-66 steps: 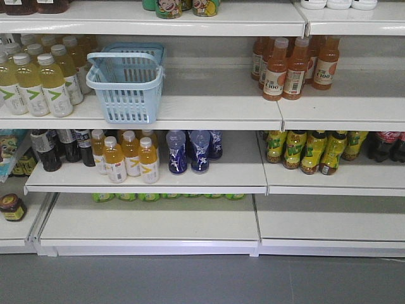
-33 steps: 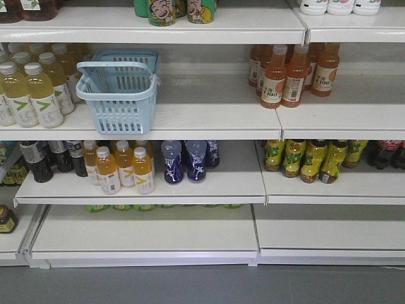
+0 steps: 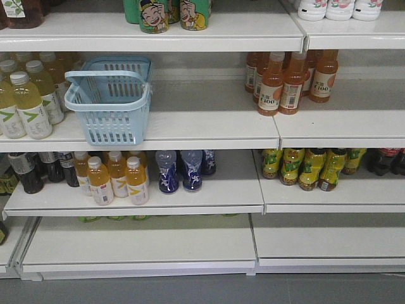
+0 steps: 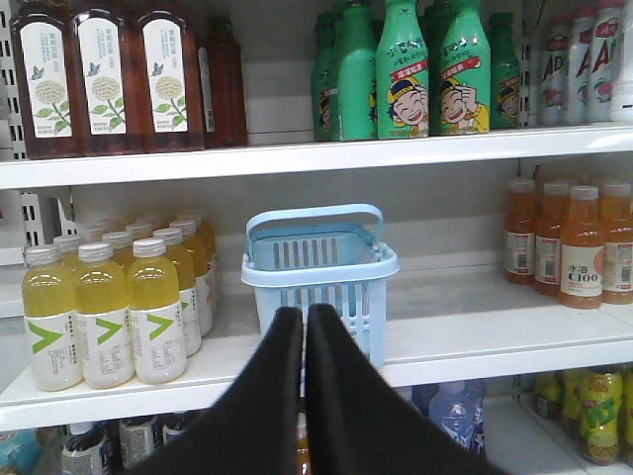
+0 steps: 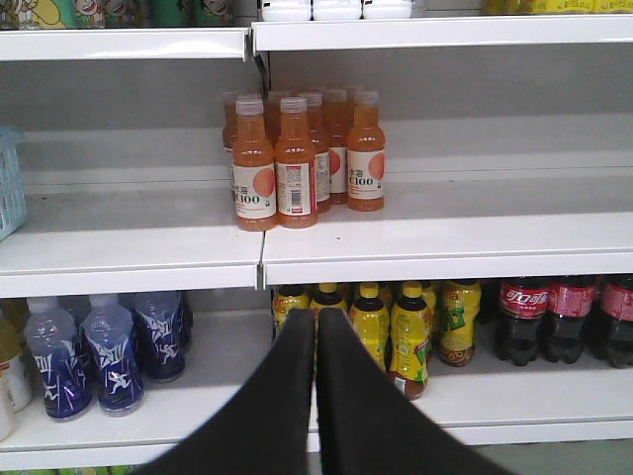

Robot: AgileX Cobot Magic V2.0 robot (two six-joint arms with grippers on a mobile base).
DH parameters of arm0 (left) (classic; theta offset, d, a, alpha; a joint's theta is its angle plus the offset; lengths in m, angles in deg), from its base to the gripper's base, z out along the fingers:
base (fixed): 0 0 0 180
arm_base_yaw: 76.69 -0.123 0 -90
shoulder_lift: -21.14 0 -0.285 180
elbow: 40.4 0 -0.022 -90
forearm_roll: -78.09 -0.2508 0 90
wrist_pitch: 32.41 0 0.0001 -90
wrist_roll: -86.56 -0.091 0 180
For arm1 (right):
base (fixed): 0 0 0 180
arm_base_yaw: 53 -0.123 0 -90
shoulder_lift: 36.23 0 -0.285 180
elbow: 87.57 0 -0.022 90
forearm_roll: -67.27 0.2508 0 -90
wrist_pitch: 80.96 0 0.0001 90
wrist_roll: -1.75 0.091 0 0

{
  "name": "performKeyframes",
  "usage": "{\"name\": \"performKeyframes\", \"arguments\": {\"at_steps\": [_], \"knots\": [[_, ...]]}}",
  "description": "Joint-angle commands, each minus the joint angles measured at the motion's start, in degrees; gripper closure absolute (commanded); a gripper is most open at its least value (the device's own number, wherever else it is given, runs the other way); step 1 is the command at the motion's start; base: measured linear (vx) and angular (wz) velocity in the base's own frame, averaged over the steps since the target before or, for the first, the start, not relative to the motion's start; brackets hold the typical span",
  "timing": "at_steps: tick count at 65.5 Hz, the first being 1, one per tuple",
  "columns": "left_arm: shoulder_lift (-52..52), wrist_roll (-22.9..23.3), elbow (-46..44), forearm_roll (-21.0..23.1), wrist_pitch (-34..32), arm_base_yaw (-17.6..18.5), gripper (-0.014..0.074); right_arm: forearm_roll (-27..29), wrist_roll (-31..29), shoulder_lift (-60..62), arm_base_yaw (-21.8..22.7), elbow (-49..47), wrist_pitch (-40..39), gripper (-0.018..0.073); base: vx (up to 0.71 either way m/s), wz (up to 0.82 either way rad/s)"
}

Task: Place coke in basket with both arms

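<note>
The light blue basket (image 3: 111,101) stands on the middle shelf at the left, handles up, and nothing shows inside it. It also shows in the left wrist view as the basket (image 4: 318,267), straight behind my left gripper (image 4: 304,315), which is shut and holds nothing. Coke bottles (image 5: 522,319) with red labels stand on the lower shelf at the right. They are to the right of my right gripper (image 5: 316,317), which is shut and empty. In the front view the coke (image 3: 385,159) sits at the far right edge. Neither arm appears in the front view.
Yellow-green drink bottles (image 4: 104,327) stand left of the basket. Orange bottles (image 5: 297,158) occupy the middle shelf on the right. Yellow-labelled bottles (image 5: 410,332) stand beside the coke, and blue bottles (image 5: 109,351) sit lower left. Shelf edges (image 3: 278,136) jut out in front.
The whole shelf has slid down and slightly left in the front view, so the camera has shifted. Nothing on the shelves has moved.
</note>
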Motion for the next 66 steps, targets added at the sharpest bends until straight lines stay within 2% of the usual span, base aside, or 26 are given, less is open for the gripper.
{"name": "performKeyframes", "arguments": {"at_steps": [1, 66], "knots": [[1.0, 0.0, 0.4, 0.4, -4.2, 0.2, 0.0603, -0.6, -0.1, 1.1, 0.4, 0.9, -4.4, 0.0564, 0.08, -0.03], [1.0, 0.0, 0.4, 0.4, -4.2, 0.2, 0.0603, -0.6, -0.1, 1.1, 0.4, 0.9, -4.4, 0.0564, 0.07, 0.0]]}}
